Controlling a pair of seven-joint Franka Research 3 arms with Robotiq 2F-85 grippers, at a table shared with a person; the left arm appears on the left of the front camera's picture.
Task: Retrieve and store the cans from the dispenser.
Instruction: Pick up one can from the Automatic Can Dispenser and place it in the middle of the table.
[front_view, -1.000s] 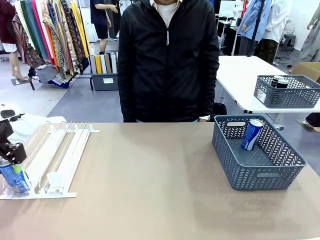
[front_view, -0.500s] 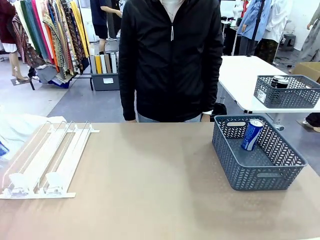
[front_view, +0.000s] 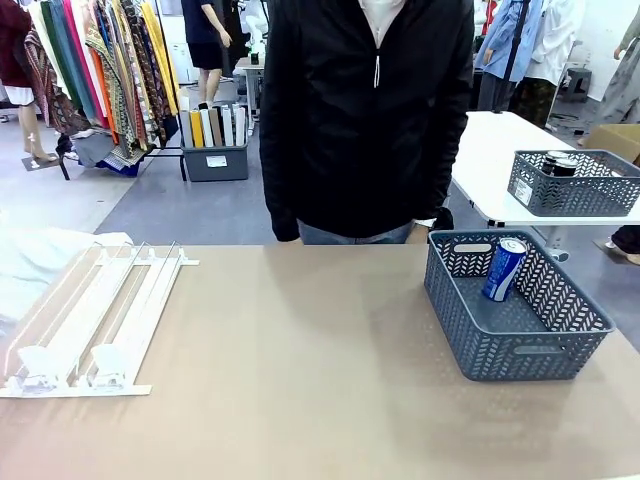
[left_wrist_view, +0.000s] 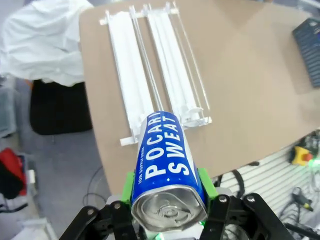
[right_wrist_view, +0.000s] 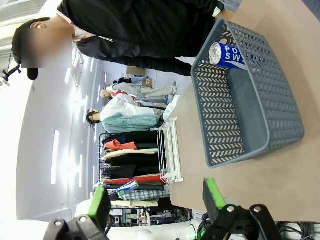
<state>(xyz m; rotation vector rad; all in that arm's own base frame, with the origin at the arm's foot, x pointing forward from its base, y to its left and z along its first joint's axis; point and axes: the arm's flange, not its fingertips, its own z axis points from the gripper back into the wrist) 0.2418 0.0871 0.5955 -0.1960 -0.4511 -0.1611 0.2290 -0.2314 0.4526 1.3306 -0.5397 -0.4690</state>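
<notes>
Because it must go into storage, the left gripper (left_wrist_view: 167, 210) is clamped on a blue Pocari can (left_wrist_view: 167, 165), bottom centre of its wrist view, lifted above the emptied dispenser (left_wrist_view: 155, 65). The right gripper (right_wrist_view: 155, 202) stands apart, empty; another can (front_view: 503, 268) leans in the basket (front_view: 520, 345) at right.

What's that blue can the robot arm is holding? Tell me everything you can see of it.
The blue can is slim and tall, of shiny metal, with white "Pocari Sweat" lettering along its side and a silver end facing the wrist camera. The left gripper is shut on it, its green pads pressing opposite sides near that end. The can is lifted clear, above the low end of the white dispenser. It looks undented.
</notes>
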